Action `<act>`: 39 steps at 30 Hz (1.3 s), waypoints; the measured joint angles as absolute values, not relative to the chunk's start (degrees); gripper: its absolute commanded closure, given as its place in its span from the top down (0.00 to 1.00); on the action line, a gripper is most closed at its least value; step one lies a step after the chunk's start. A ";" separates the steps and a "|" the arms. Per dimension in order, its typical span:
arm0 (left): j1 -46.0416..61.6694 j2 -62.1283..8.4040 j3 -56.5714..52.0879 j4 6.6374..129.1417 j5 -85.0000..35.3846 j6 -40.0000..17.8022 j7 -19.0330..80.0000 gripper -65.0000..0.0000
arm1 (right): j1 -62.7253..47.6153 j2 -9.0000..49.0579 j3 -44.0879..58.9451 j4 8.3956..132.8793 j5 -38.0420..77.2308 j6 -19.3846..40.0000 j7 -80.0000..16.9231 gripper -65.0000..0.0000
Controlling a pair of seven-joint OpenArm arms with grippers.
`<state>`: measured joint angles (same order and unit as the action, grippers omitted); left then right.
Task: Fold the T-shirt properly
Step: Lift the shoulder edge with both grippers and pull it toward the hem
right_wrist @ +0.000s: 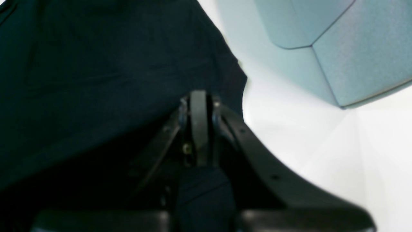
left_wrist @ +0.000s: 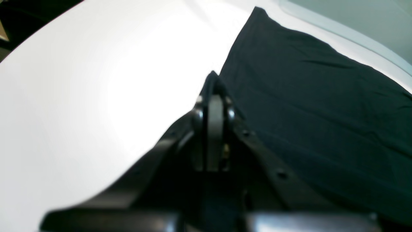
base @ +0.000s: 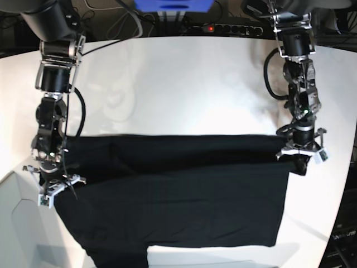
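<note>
The black T-shirt (base: 178, 190) lies spread wide across the front half of the white table (base: 178, 84), with a folded band along its far edge. At the shirt's right end my left gripper (base: 301, 161) is shut, and the left wrist view shows a tuft of black cloth (left_wrist: 213, 80) pinched at its fingertips, the rest of the T-shirt (left_wrist: 322, 116) stretching away on the right. My right gripper (base: 56, 188) is shut on the shirt's left end. In the right wrist view its closed fingers (right_wrist: 199, 106) sit against the dark T-shirt (right_wrist: 96, 80), which fills the left of that view.
A power strip (base: 223, 27), a blue box (base: 173, 4) and cables lie behind the table's far edge. The table's left front corner (base: 14, 178) drops off near my right gripper. Pale grey-green floor (right_wrist: 354, 48) shows past the edge.
</note>
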<state>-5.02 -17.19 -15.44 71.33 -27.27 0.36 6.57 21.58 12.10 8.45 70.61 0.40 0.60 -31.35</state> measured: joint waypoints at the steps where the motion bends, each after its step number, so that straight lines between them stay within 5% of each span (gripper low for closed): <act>1: -5.41 -17.39 -14.20 70.89 -27.29 0.32 6.66 0.15 | 21.56 12.10 8.45 70.61 0.40 0.60 -31.59 0.11; 5: -5.45 -17.52 -12.64 70.41 -27.31 0.25 6.70 0.46 | 21.52 12.25 8.45 70.72 0.25 0.60 -31.70 0.37; 7: -5.28 -17.91 -12.93 70.43 -27.27 0.27 6.66 0.53 | 21.34 12.25 8.45 70.85 0.27 0.60 -31.35 0.44; 39: -2.98 -17.02 -15.29 60.47 -27.07 0.12 5.04 0.53 | 8.47 16.80 13.34 81.45 0.38 0.60 -30.79 0.59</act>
